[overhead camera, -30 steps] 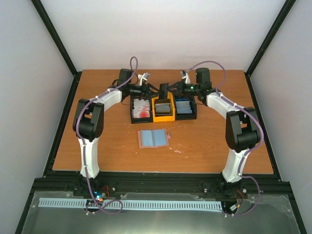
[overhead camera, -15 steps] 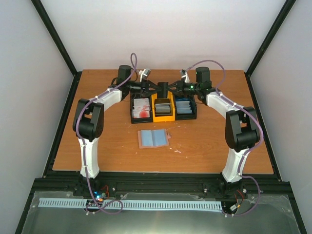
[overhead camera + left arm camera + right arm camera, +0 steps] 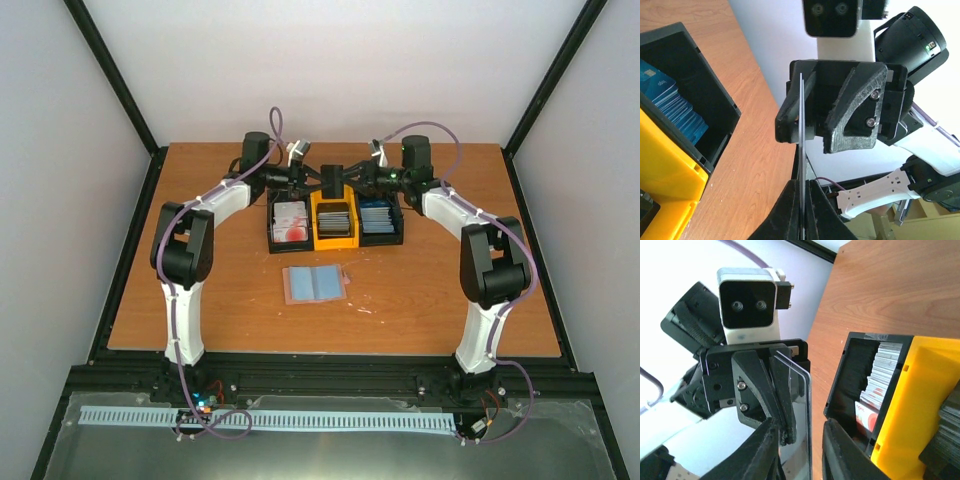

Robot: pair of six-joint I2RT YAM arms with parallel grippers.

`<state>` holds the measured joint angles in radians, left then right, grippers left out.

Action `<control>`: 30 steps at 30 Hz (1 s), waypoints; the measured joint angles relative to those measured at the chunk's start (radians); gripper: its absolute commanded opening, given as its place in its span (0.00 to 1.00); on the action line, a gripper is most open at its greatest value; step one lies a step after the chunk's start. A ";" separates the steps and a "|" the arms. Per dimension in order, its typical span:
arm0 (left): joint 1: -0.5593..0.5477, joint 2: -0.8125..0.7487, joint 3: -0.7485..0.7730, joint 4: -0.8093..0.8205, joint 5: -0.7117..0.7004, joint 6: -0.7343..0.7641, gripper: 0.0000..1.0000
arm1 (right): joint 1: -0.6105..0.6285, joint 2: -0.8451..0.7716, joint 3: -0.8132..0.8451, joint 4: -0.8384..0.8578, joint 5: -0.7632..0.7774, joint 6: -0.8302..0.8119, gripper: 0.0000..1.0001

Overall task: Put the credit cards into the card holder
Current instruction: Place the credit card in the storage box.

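Between the clamped fingers of the left gripper point(image 3: 801, 190) stands a dark card point(image 3: 801, 150), edge-on. Its other end sits inside the right gripper point(image 3: 802, 432), whose jaws are parted, seemingly loose around it. The yellow bin point(image 3: 335, 241) is near; the card holder point(image 3: 315, 284) lies well apart.

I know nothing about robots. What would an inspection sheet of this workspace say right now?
Surface: wooden table, bare wood around the things.
Job's things: card holder lying open in front of three bins. Left black bin holds white-and-red cards, yellow bin holds dark cards, right black bin holds blue cards. One dark card is held in the air.
Clutter: faint pale mark beside the holder, too small to identify.
Grippers: left gripper shut on the dark card; right gripper open, fingers either side of it.
Cables: purple cables loop over each arm.
Surroundings: white walls, black frame.
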<state>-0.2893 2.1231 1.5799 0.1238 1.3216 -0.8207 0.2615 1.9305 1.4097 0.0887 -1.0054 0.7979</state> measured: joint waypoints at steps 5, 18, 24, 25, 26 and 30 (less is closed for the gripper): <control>0.003 0.000 0.011 -0.020 0.023 0.047 0.01 | -0.023 -0.010 -0.061 0.121 -0.024 0.068 0.41; 0.009 -0.145 -0.003 -0.027 0.135 0.187 0.01 | -0.063 -0.074 -0.068 0.358 -0.113 0.226 0.45; 0.009 -0.165 -0.006 -0.027 0.148 0.220 0.01 | -0.036 -0.098 -0.025 0.377 -0.134 0.217 0.35; 0.009 -0.165 -0.010 -0.027 0.148 0.222 0.01 | -0.034 -0.101 -0.025 0.389 -0.137 0.222 0.34; 0.009 -0.165 -0.013 -0.027 0.148 0.225 0.01 | -0.031 -0.104 -0.025 0.397 -0.139 0.225 0.33; 0.009 -0.165 -0.014 -0.027 0.148 0.230 0.01 | -0.027 -0.105 -0.011 0.380 -0.151 0.213 0.24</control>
<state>-0.2806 1.9579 1.5661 0.0963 1.4693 -0.5911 0.2340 1.8256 1.3987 0.4683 -1.1564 1.0111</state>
